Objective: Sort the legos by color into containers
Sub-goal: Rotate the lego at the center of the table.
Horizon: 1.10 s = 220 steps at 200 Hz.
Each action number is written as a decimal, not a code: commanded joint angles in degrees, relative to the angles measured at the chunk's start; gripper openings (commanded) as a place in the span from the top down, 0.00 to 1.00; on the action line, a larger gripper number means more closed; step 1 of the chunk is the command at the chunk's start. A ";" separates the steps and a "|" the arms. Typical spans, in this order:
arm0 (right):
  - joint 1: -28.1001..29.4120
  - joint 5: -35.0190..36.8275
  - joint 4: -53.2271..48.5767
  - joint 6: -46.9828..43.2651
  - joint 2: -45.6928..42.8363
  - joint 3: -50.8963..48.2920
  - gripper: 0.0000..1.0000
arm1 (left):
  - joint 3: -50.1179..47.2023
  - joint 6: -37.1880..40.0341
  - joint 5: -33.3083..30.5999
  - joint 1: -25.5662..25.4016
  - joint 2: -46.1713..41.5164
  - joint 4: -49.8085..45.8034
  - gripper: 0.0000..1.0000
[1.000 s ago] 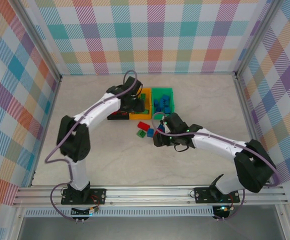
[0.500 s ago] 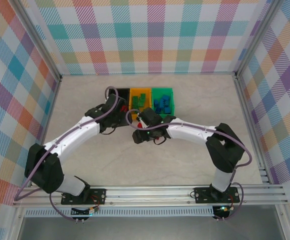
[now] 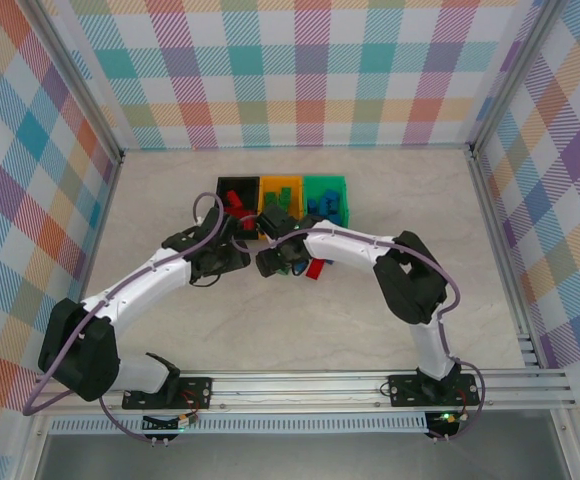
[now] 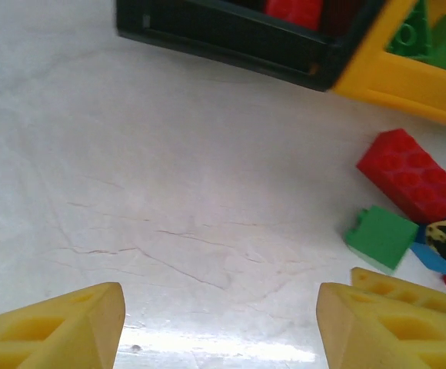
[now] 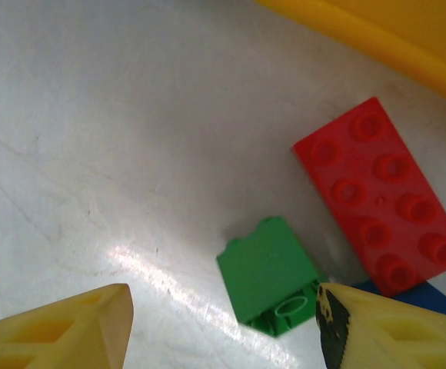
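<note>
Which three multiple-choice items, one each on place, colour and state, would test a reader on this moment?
1. Where does the loose red eight-stud brick lie? A inside the black bin; B on the table beside the orange-yellow bin; C on top of an arm.
2. What colour are the bricks in the green bin? A red; B blue; C green.
3. How is the right gripper? A shut on the red brick; B shut on nothing; C open above a green brick.
Answers: 1 B, it lies on the table near the bin's yellow wall; 2 B, blue bricks lie in it; 3 C, its fingers stand apart, clamping nothing.
</note>
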 commanded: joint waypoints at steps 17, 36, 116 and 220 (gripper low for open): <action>-0.05 3.31 -5.88 -1.15 2.97 3.61 0.35 | -2.96 -2.79 2.55 2.65 -1.20 0.47 0.33; -0.05 3.66 -7.47 -1.45 4.32 4.44 0.35 | -2.99 -2.63 2.77 3.04 -1.59 0.55 0.33; 0.03 1.63 -9.08 -0.95 7.58 5.27 0.37 | -3.24 -1.26 0.45 5.26 -2.62 -2.07 0.34; 2.25 2.84 -8.44 2.45 -2.86 -2.28 0.40 | -7.86 -0.76 5.04 12.23 -8.28 -0.04 0.34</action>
